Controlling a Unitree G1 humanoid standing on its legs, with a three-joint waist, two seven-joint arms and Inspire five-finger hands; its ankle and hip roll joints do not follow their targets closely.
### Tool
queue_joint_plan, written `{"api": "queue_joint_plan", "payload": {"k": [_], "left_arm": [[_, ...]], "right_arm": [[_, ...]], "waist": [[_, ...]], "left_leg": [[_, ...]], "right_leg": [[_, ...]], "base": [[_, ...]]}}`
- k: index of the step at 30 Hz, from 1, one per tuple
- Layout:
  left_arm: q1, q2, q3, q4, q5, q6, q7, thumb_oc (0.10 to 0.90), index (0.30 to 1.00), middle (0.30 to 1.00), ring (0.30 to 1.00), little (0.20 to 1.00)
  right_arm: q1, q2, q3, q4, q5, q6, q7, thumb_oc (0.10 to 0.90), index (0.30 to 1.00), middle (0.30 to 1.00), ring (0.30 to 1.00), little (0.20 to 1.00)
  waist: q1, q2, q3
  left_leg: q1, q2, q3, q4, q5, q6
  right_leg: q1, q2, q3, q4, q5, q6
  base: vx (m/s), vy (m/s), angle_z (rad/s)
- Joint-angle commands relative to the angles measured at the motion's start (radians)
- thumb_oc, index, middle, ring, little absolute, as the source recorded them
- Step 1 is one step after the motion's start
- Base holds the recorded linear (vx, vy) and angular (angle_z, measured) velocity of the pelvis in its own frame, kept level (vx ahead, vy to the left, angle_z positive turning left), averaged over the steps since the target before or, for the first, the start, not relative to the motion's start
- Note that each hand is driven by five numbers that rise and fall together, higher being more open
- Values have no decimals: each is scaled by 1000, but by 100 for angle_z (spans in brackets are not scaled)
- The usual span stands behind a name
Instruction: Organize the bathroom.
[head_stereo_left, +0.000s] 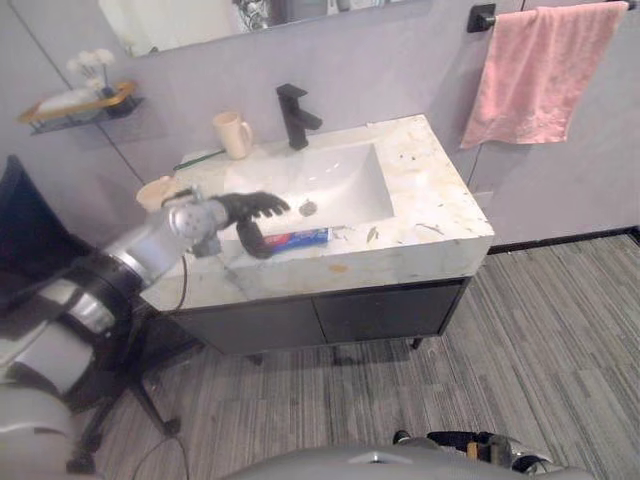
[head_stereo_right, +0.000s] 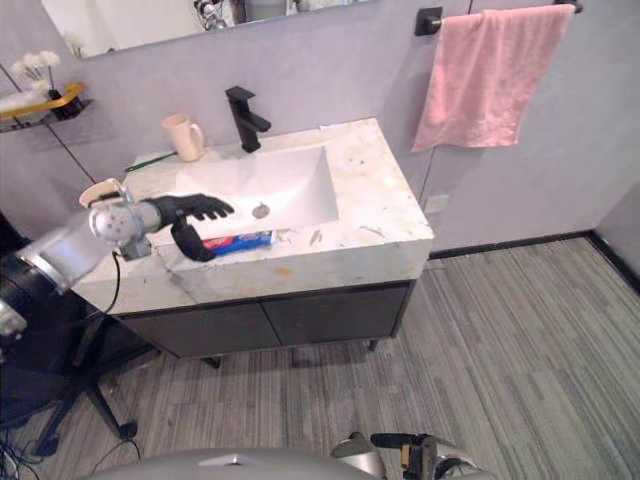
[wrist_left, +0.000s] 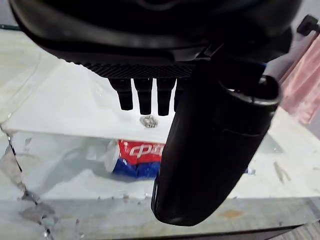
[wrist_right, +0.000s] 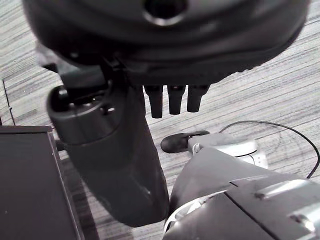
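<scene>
Left hand (head_stereo_left: 250, 213): hovered left of centre, over the counter's front strip, fingers straight, thumb pointing down, holding nothing.
Toothpaste tube (head_stereo_left: 298, 238): lay flat on the marble counter (head_stereo_left: 430, 200) just in front of the basin (head_stereo_left: 320, 180), right beside the thumb, apart from it.
Right hand (wrist_right: 150, 100): hung over the striped floor (wrist_right: 260, 100), fingers straight, empty.
Cup (head_stereo_left: 233, 134): stood upper left of the basin, near the black faucet (head_stereo_left: 295, 115).
Pink towel (head_stereo_left: 540, 70): hung from a bar at upper right.
Shelf (head_stereo_left: 80, 105): at upper left, with white flowers (head_stereo_left: 90, 65).
</scene>
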Motion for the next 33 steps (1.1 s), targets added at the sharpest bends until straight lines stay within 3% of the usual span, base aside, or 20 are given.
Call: {"api": "queue_joint_plan", "payload": {"k": [1,7,15,19,33], "left_arm": [[-103,46,124,79,102,-44,86,800,900,900,900,900],[-74,-3,118,114,180,-49,104,800,900,900,900,900],[-50,-42,138,138,243,-36,219,800,900,900,900,900],[-43,-38,156,144,226,-65,273,800,900,900,900,900],[-29,-23,171,152,198,-95,236,800,900,900,900,900]], "right_arm": [[-3,-39,34,45,-43,25,2,800,900,900,900,900],[0,-38,39,37,-54,24,9,800,900,900,900,900],[6,-29,42,36,-67,18,12,800,900,900,900,900],[11,-28,45,38,-68,16,11,800,900,900,900,900],[18,-27,44,29,-76,13,4,800,900,900,900,900]], "waist": [[0,-23,7],[-10,-31,6],[-17,-35,4],[-16,-34,3],[-17,-31,9]], "left_leg": [[-14,-64,16,77,-75,68],[-19,-63,32,88,-78,68],[-25,-65,37,96,-81,67],[-25,-67,37,98,-83,67],[-27,-75,37,103,-89,72]], "right_leg": [[-9,22,24,119,-185,60],[-8,24,25,113,-182,56],[-10,24,28,117,-186,51],[-9,25,29,119,-188,49],[-16,25,34,138,-199,49]], "base": [[27,-7,-4],[0,0,0],[0,0,0],[0,0,0],[0,0,0]]}}
